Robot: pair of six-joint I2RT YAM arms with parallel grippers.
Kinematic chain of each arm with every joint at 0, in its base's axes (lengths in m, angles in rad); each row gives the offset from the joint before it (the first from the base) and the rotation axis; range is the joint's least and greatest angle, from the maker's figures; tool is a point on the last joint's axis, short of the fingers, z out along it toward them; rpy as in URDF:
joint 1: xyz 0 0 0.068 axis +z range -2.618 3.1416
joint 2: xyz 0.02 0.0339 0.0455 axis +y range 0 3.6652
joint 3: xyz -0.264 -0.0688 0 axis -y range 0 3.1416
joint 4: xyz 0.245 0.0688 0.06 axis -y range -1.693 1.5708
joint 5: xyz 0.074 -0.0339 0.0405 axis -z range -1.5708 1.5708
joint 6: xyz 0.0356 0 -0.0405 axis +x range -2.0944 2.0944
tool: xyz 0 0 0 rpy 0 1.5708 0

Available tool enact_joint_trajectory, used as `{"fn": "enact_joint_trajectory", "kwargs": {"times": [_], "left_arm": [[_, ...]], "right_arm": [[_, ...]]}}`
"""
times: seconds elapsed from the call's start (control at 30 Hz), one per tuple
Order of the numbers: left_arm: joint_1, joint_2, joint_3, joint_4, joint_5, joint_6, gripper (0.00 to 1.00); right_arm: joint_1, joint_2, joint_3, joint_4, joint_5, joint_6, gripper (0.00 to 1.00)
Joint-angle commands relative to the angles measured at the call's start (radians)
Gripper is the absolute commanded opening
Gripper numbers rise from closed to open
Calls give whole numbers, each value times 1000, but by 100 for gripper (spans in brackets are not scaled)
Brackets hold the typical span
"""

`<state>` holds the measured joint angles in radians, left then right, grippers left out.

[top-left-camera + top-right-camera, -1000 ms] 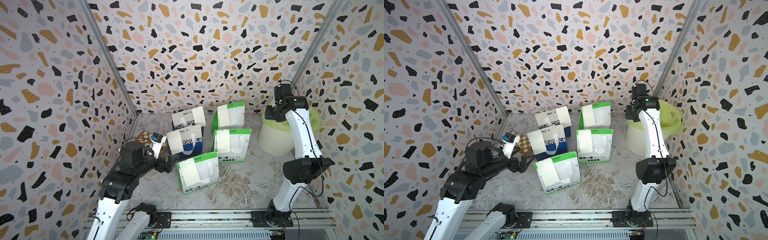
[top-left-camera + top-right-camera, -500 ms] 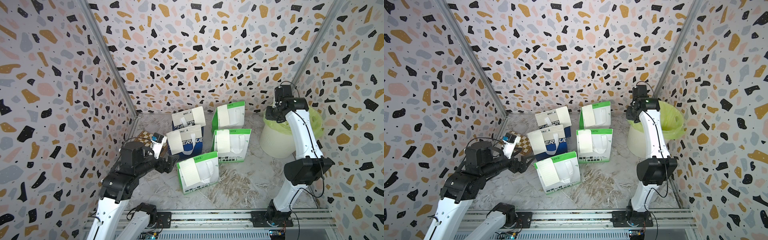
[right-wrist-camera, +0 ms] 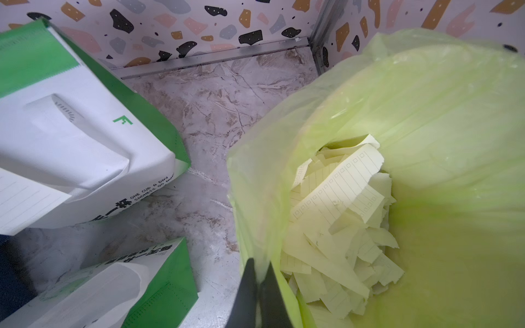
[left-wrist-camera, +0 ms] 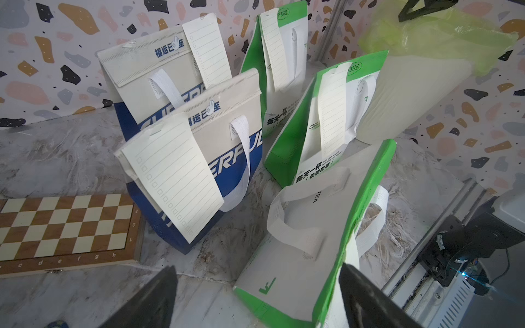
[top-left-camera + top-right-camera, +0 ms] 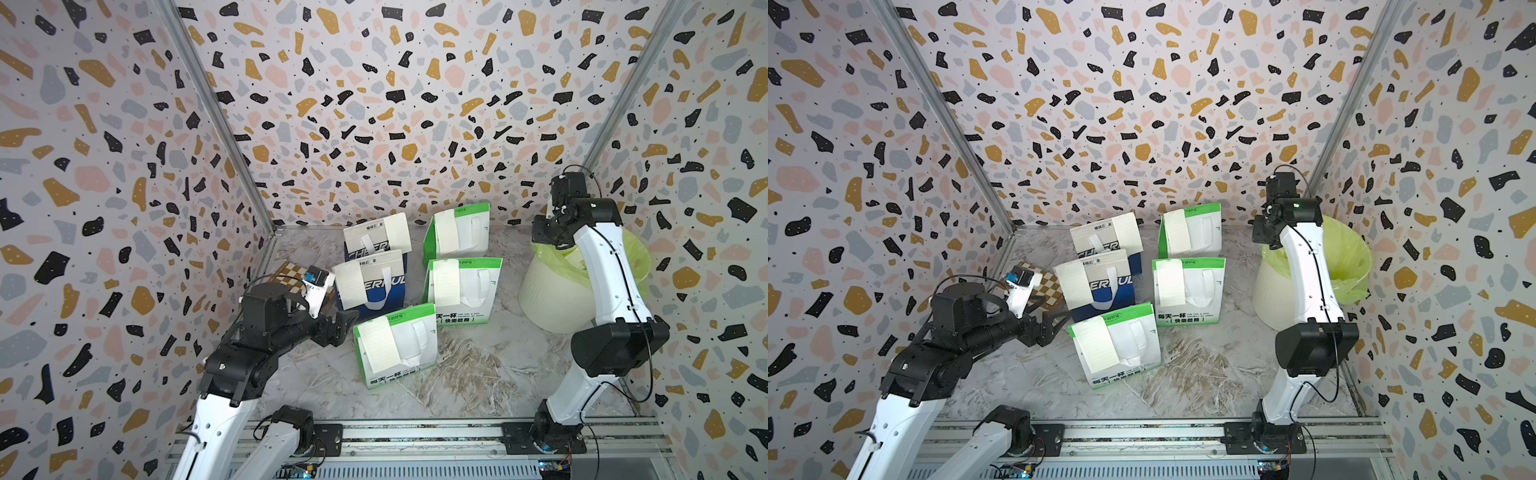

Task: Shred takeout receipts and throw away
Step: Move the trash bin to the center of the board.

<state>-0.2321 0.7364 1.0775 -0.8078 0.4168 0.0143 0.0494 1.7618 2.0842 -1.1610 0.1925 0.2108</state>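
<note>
L arm's fingers are spread wide and grasp nothing. They sit high over the marbled worktop, just beside the near green-and-white bag; in the L wrist view that bag's lower corner shows between them, no contact seen. R arm's fingers are clenched tip to tip right at the near rim of the yellow-green liner. Can't tell whether they pinch the liner's edge.

Receipts: 5 whole slips, 1 per bag, each flat against a bag's face w/ its top end at the bag's upper edge.
- rear blue-and-white bag: slip at its R side
- front blue-and-white bag: slip at its L side
- rear green-and-white bag: slip at its L side
- mid green-and-white bag: slip at its L side
- near green-and-white bag: slip at its L side

All 5 bags stand upright in 2 rows, blue to the L, green to the R, and the near green one is closest to the robot's base.

Torn pieces lie heaped in the bottom of the liner, ruled lines and small checkboxes visible on several. The liner sits in a cream bin at the R rear corner, w/ the R forearm crossing it in both top views.

A chessboard lies flat on the worktop by the L wall, just beside the front blue bag.
</note>
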Motion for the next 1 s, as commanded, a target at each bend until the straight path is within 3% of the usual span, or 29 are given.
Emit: {"fn": "enact_joint_trajectory", "kwargs": {"times": [0.0, 0.13, 0.2, 0.4, 0.43, 0.57, 0.63, 0.87, 0.97], "left_arm": [[-6, 7, 14, 6, 36, -7, 89], [-8, 28, 30, -10, 69, -14, 90], [-12, 35, 35, -18, 87, -11, 100], [-32, 20, 47, -69, 83, 85, 100], [-38, 18, 51, -86, 69, 109, 100], [-70, 38, 85, -187, 78, 214, 100], [-83, 62, 107, -224, 91, 238, 99], [-105, 90, 138, -289, 162, 341, 74], [-106, 91, 135, -313, 138, 388, 67]], "right_arm": [[23, -92, -32, -58, -16, -5, 0], [80, -148, -89, -94, -17, 1, 0], [111, -172, -118, -106, -24, 4, 0], [207, -238, -193, -126, -21, 26, 0], [222, -246, -190, -134, -11, 29, 5], [265, -283, -150, -159, -8, 34, 47], [278, -307, -134, -160, -39, 42, 59], [349, -374, -73, -146, -133, 77, 70], [432, -424, -79, -40, -246, 40, 70]]}}
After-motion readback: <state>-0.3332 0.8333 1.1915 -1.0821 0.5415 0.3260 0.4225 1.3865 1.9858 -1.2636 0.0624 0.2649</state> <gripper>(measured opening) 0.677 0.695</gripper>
